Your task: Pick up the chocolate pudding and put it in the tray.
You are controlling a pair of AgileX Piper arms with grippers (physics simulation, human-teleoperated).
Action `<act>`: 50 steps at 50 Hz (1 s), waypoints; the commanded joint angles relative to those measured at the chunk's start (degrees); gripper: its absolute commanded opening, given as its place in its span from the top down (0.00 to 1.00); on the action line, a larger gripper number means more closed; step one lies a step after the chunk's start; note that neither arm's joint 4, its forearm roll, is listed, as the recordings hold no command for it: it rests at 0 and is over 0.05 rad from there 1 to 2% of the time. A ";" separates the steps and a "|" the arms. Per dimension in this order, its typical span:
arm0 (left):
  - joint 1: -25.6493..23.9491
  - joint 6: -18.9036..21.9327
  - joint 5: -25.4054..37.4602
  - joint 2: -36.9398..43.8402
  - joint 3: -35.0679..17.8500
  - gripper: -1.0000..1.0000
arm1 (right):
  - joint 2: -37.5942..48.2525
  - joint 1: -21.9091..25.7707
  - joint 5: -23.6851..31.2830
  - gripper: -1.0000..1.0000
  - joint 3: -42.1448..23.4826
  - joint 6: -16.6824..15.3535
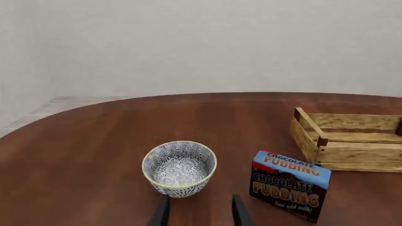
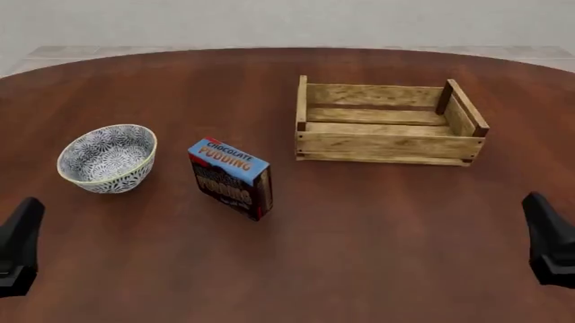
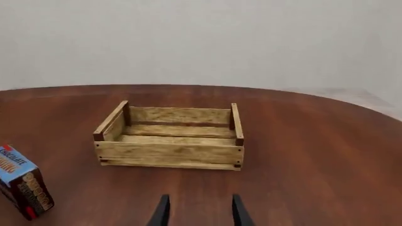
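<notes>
Nothing grasped yet; approach step not begun, by the look of it. Pudding point(image 2: 231, 177) standing upright on the tabletop point(image 2: 359, 249), centre-left of the front frame, turned at an angle, between the bowl point(image 2: 107, 158) at left and the tray point(image 2: 386, 122) at upper right, touching neither. Tray sitting open-topped with nothing inside. Left gripper point(image 1: 199, 212) parted, holding nothing, fingers showing at the bottom edge of the left wrist frame with bare tabletop between them, just below the bowl and left of the pudding. Right gripper point(image 3: 199, 211) likewise parted and holding nothing, low in the right wrist frame, pointing toward the tray. Both arms parked at the lower corners of the front frame, well apart from everything.

Next, probably: bring the left gripper, the nearer one, over the pudding, turn the wrist to match the carton's skewed faces, descend astride its narrow sides, close. Worth watching: the bowl just beside the approach path, and tipping the upright carton.
</notes>
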 commanded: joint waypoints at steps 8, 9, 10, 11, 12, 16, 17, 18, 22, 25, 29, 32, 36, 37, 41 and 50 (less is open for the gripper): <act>0.00 0.00 0.00 0.00 0.00 0.00 | -6.61 1.43 4.47 0.00 -0.07 0.68; 0.00 0.00 0.00 0.00 0.00 0.00 | -6.49 1.62 4.25 0.00 -0.12 0.61; 0.00 0.00 0.00 0.00 0.00 0.00 | -3.56 1.66 2.39 0.00 -0.13 1.87; 0.00 0.00 0.00 0.00 0.00 0.00 | -3.28 1.66 2.10 0.00 -0.11 1.87; 0.00 0.00 0.00 0.00 0.00 0.00 | -1.71 2.00 1.00 0.00 -0.18 2.48; 0.00 0.00 0.00 0.00 0.00 0.00 | 0.58 3.24 1.03 0.00 -2.87 2.45; 0.00 0.00 0.00 0.00 0.00 0.00 | 1.18 3.12 0.96 0.00 -3.60 1.78; 0.00 0.00 0.00 0.00 0.00 0.00 | 1.85 2.98 0.95 0.00 -4.32 0.06; 0.00 0.00 0.00 0.00 0.00 0.00 | 6.44 3.27 0.26 0.00 -7.31 -1.49; 0.00 0.00 0.00 0.00 0.00 0.00 | 10.47 3.13 0.96 0.00 -10.78 -2.66; 0.00 0.00 0.00 0.00 0.00 0.00 | 15.61 5.73 1.95 0.00 -15.08 -1.02; 0.00 0.00 0.00 0.00 0.00 0.00 | 17.50 6.88 2.58 0.00 -17.80 -2.56; 0.00 0.00 0.00 0.00 0.00 0.00 | 22.02 8.82 3.11 0.00 -20.77 -3.01; 0.00 0.00 0.00 0.00 0.00 0.00 | 23.79 8.41 3.62 0.00 -22.14 -2.90; 0.00 0.00 0.00 0.00 0.00 0.00 | 27.09 9.49 3.93 0.00 -25.37 -1.94; 0.00 0.00 0.00 0.00 0.00 0.00 | 35.72 12.76 5.55 0.00 -32.67 -3.54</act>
